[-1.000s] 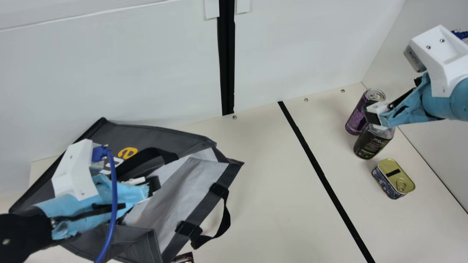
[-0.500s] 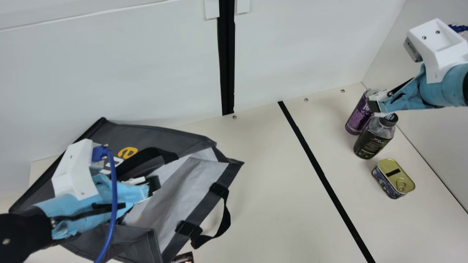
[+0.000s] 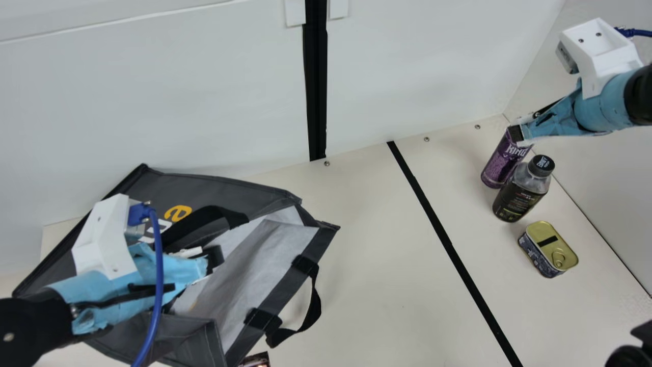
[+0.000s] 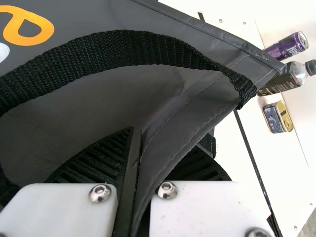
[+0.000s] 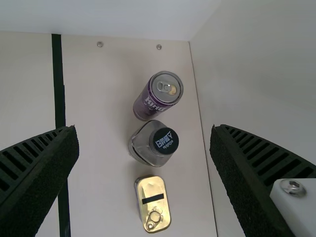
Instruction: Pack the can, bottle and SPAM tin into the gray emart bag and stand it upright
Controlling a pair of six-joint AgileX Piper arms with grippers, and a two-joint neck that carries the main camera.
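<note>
0/3 packed. Can (image 3: 501, 165), bottle (image 3: 522, 196), tin (image 3: 551, 247) on table (image 3: 367, 265), right, can farthest. Bag (image 3: 244, 191) left, slumped; L gripper (image 4: 140, 143) pinching its edge. R gripper (image 5: 144, 128) wide open, empty. TBD: pack all, stand bag up.

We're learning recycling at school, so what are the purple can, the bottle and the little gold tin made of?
The purple can looks like shiny metal, with a silvery rim and pull tab. The bottle seems smooth plastic, maybe glass, because its shoulders are see-through. The tin looks like glossy metal: golden lid, ring pull.
</note>
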